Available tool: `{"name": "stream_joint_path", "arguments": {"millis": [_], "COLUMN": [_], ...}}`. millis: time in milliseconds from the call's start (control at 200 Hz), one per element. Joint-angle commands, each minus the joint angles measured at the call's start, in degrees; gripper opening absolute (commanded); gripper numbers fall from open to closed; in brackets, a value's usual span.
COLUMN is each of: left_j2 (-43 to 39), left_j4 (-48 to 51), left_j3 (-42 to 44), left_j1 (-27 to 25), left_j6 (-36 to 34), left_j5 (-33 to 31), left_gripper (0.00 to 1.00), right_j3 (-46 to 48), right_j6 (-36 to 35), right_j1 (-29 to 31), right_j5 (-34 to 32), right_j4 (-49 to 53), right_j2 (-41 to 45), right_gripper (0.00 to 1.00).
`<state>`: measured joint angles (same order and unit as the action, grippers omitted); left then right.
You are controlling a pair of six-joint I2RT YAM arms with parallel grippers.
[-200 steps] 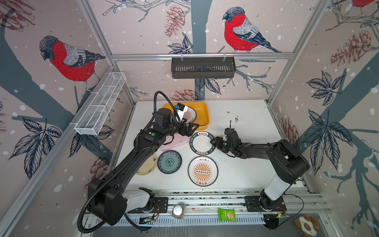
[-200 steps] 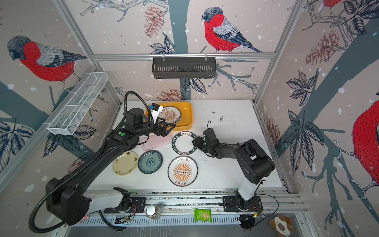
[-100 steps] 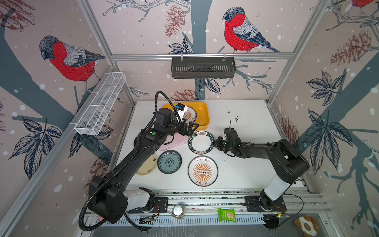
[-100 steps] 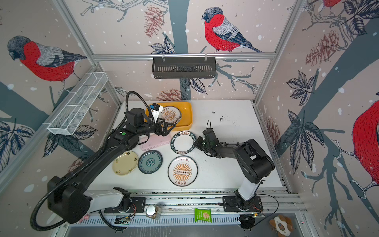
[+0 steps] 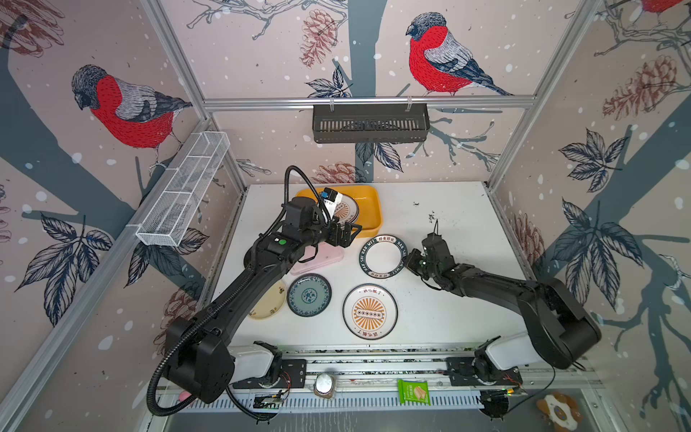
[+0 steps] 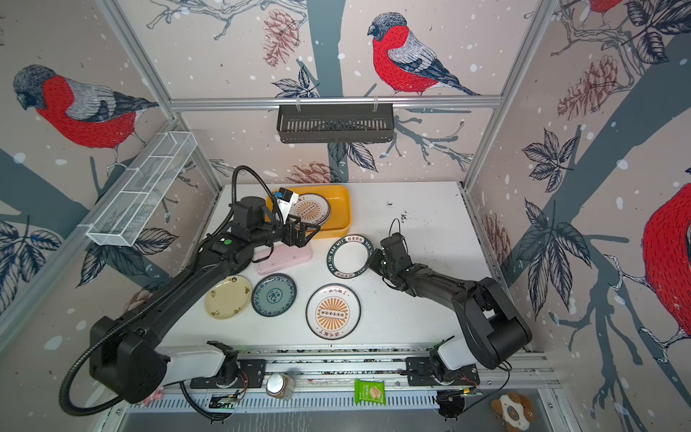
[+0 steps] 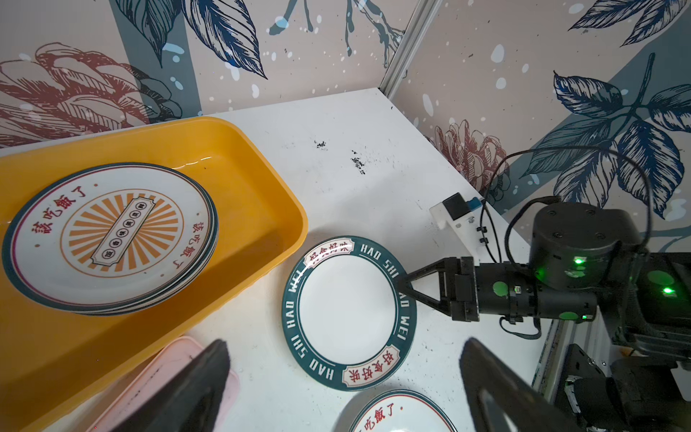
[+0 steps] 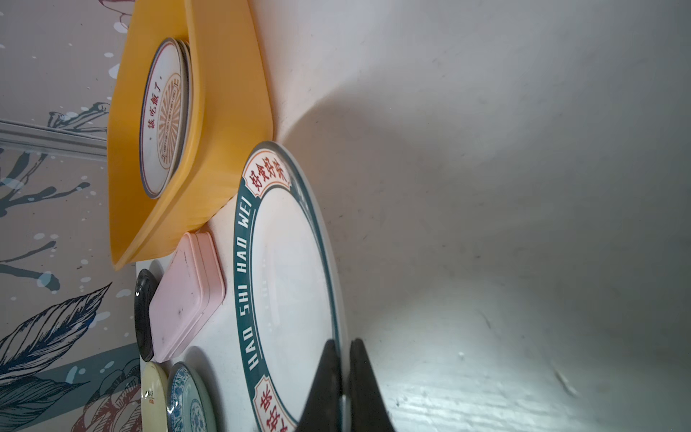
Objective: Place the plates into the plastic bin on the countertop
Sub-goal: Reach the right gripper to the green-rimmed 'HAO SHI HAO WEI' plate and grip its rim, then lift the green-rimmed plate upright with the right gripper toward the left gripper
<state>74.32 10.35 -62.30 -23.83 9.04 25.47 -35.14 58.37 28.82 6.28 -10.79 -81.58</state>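
**Rim pinch set on lettered plate; lift into bin not yet made**

The right gripper has its fingers pressed onto the round white plate with dark-green lettered rim, pinching the rim on the side toward the counter's right edge. The plate lies about mid-counter, just beside the near right corner of the shallow yellow-orange plastic bin. Contact with the bin wall is not resolvable. Whether the pinched edge is off the counter: cannot tell.

The left gripper has its fingers spread wide and empty. It hangs by the bin's near wall, above the flat pink rectangular box.

Judgement on the step: the hold is on one thin edge, so the plate will probably sag and try to pivot.
- Lift slowly and keep the plate near level.
- Get its lowest edge above the bin wall before moving toward the far edge.
- The left arm sits close to that path, so pass beside it or have it back off first.
- Release low.

Containers:
- **Bin:** it sits at the counter's far edge, left of middle. It holds one stack of white sunburst-centred plates, several deep, count unclear, near its middle. The right end is bare floor.
- **Pink box:** closed, contents unseen.

Outside the bin:
- a sunburst plate, a teal plate and a cream plate lie toward the near edge;
- a black plate lies just left of the pink box.
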Motion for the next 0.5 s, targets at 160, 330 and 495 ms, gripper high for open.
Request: {"name": "stream_joint_path", "arguments": {"millis": [160, 330, 495], "left_j2": [1.69, 3.48, 6.11], "left_j4": [0.37, 0.96, 1.94], "left_j3": [-1.1, -1.67, -2.84], "left_j1": [0.02, 0.24, 0.54], "left_j6": [0.63, 1.55, 2.04], "left_j5": [-0.54, -0.82, 1.87], "left_gripper": [0.96, 0.96, 0.96], "right_j3": [1.89, 1.87, 1.39], "right_j6": [-2.35, -3.42, -4.62], "right_j1": [-3.91, -5.11, -3.91], "right_j5": [-6.34, -6.93, -3.11], "right_j4": [6.83, 7.13, -0.6], "right_j2": [13.59, 21.16, 22.81], "right_gripper": [0.01, 0.01, 0.01]}}
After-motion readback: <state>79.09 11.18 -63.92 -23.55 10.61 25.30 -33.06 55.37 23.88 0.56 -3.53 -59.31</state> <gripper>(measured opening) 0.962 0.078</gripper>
